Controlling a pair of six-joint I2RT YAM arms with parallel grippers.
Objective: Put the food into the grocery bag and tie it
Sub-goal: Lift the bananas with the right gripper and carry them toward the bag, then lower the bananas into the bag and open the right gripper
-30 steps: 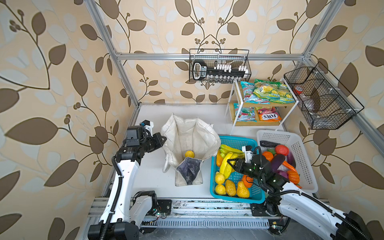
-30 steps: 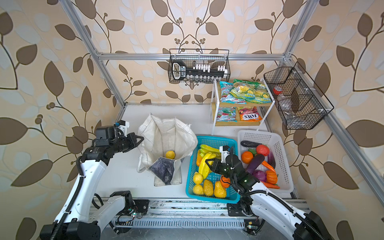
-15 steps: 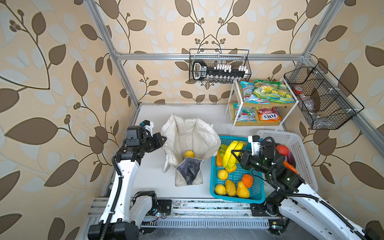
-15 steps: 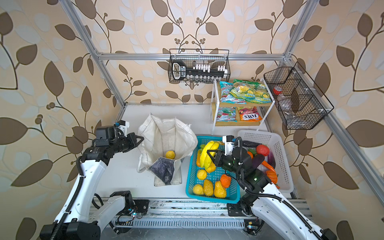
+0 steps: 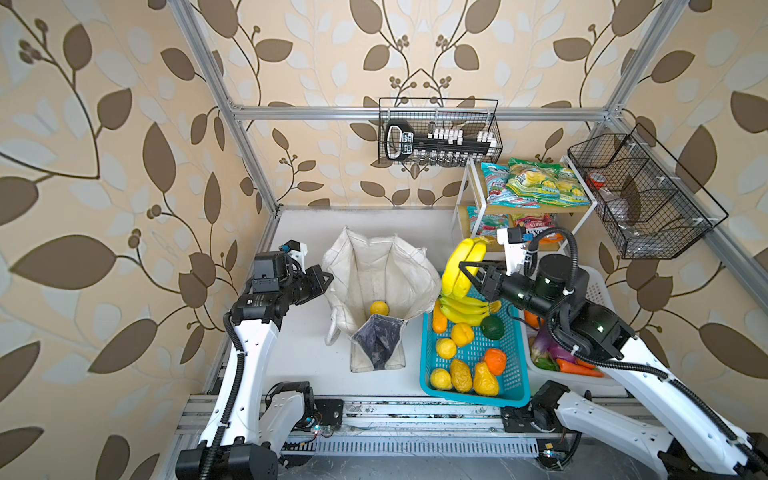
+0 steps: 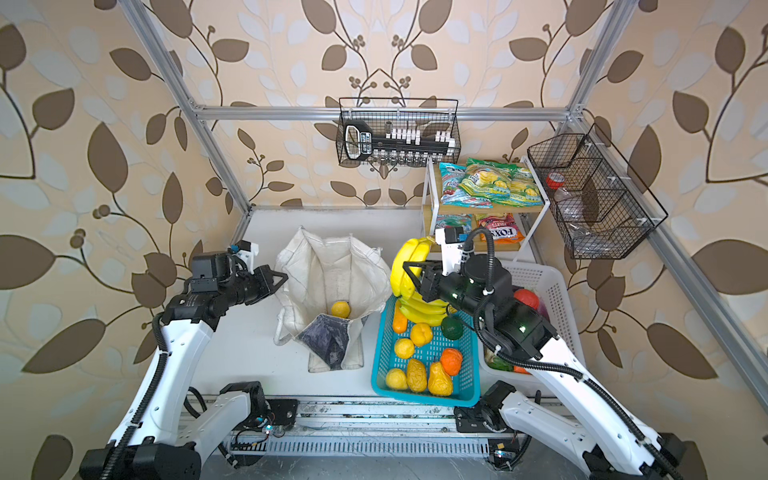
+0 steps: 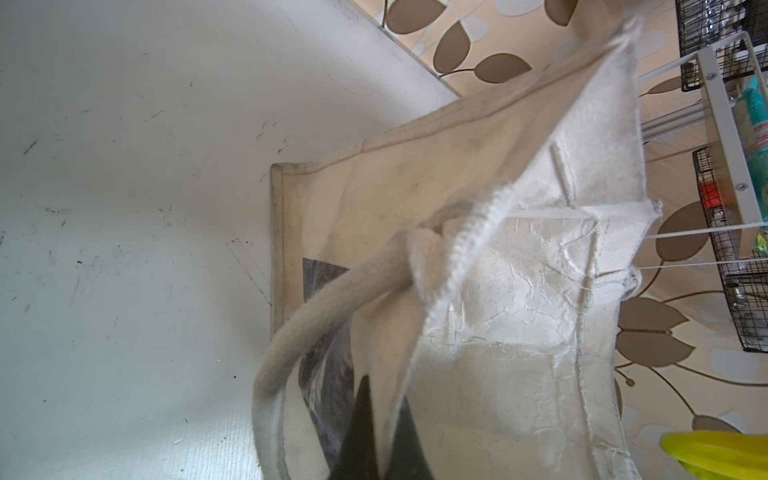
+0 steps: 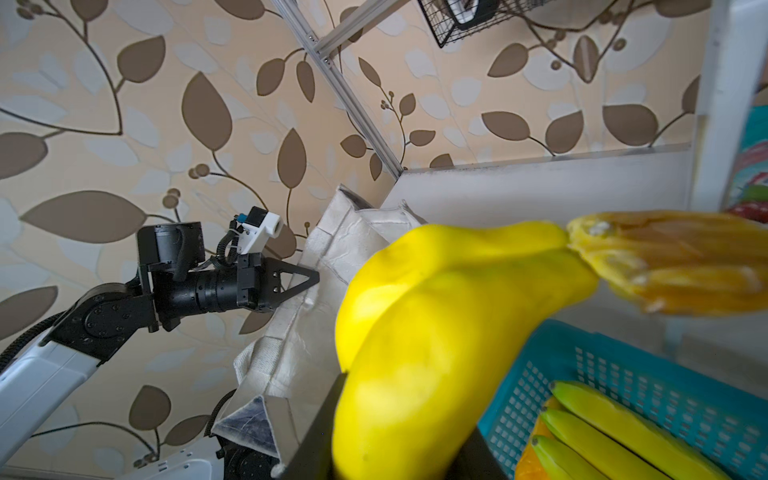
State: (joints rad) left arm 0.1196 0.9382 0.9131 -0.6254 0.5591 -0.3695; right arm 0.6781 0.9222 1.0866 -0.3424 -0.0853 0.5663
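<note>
Left hand (image 5: 328, 277): we see it pinching the grocery bag (image 5: 374, 266) rim.
Right hand (image 5: 464, 273): we see it gripping the banana bunch (image 5: 461, 251).

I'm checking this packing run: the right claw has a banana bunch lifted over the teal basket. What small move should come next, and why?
Probably swing the right claw leftward until the banana bunch hangs over the grocery bag. The bunch is clear of the teal basket but sits beside the bag's rim, not above its mouth, and the left claw pinches the opposite rim open.
</note>
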